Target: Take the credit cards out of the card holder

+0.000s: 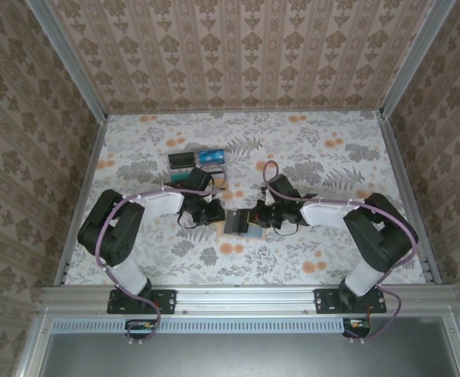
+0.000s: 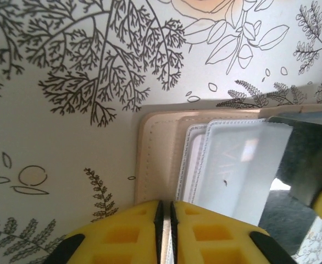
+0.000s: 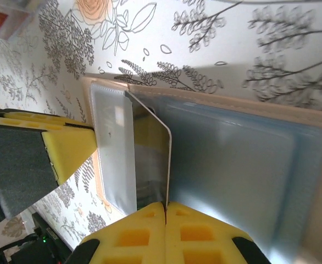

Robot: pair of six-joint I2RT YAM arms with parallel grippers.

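The right tool (image 3: 165, 212) is clenched on a dark credit card (image 3: 150, 159) tilted up out of the card holder (image 3: 232, 159), whose tan edge the left tool (image 2: 165, 220) rests on at the opposite side. Beyond the card holder, a black card (image 1: 181, 159) and a blue card (image 1: 211, 157) lie on the surface (image 1: 332, 251).

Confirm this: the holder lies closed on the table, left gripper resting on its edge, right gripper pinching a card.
Not closed: the holder lies open, blue-grey inside showing, in the right wrist view. The left gripper rests on its edge; the right gripper pinches a card.
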